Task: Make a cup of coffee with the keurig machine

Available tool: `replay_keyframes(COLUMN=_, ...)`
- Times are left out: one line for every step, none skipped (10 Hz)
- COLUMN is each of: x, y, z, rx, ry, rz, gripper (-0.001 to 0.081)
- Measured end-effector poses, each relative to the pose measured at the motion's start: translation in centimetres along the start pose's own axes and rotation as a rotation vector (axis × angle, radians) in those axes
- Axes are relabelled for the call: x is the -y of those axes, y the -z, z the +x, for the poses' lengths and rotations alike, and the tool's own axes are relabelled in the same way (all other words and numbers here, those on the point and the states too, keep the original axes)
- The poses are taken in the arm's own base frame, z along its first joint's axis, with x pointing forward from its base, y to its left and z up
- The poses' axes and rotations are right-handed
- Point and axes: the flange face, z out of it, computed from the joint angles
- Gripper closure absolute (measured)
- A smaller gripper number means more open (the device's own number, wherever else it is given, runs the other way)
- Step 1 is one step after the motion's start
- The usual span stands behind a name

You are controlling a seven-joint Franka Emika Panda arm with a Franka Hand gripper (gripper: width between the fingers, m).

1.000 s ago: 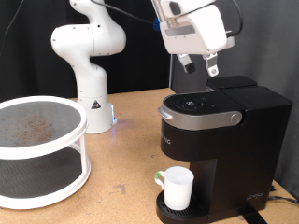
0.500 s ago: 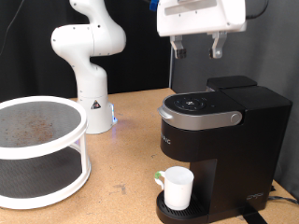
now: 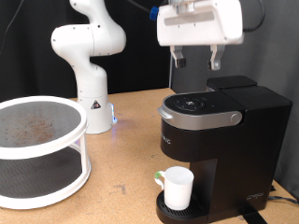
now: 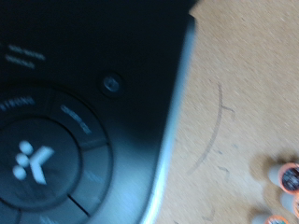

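Observation:
The black keurig machine point(image 3: 224, 140) stands at the exterior view's right with its lid down. The white cup point(image 3: 177, 187) sits upright on its drip base under the spout. My gripper point(image 3: 196, 62) hangs open and empty in the air above the machine's top buttons, well clear of them. The wrist view looks down on the machine's button panel point(image 4: 56, 149) and its silver rim point(image 4: 173, 121); my fingers do not show there.
A white round two-tier rack point(image 3: 37, 154) stands at the exterior view's left. The white arm base point(image 3: 89, 65) is behind it on the wooden table point(image 3: 121, 140). Small pods point(image 4: 285, 177) lie on the table beside the machine in the wrist view.
My gripper has turned to face more squarely, then come down slightly toward the machine's top. The cup and the machine have not moved.

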Motion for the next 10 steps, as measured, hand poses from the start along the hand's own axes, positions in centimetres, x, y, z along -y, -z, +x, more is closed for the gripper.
replay_keyframes(x=0.4, y=-0.9, z=-0.4, rx=-0.015, ry=-0.009, rz=0.043, gripper=-0.0001)
replay_keyframes(x=0.8, y=-1.6, z=-0.7, rx=-0.031, ry=-0.018, rz=0.086, gripper=-0.0001)
replay_keyframes(x=1.0, y=-2.2, z=-1.0, rx=-0.039, ry=-0.024, rz=0.114, gripper=-0.0001)
replay_keyframes(x=1.3, y=-2.7, z=-1.2, rx=-0.035, ry=-0.028, rz=0.126, gripper=0.0127)
replay_keyframes(x=1.5, y=-3.2, z=-1.4, rx=-0.028, ry=-0.029, rz=0.134, gripper=0.0262)
replay_keyframes(x=1.6, y=-3.6, z=-1.6, rx=-0.022, ry=-0.031, rz=0.139, gripper=0.0262)
replay_keyframes(x=1.7, y=-4.1, z=-1.8, rx=-0.021, ry=-0.039, rz=0.137, gripper=0.0463)
replay_keyframes(x=1.6, y=-4.7, z=-1.9, rx=-0.022, ry=-0.051, rz=0.128, gripper=0.0599)
replay_keyframes(x=1.5, y=-5.6, z=-2.0, rx=-0.020, ry=-0.066, rz=0.119, gripper=0.0599)
replay_keyframes(x=1.3, y=-6.4, z=-2.0, rx=-0.017, ry=-0.072, rz=0.119, gripper=0.0753)
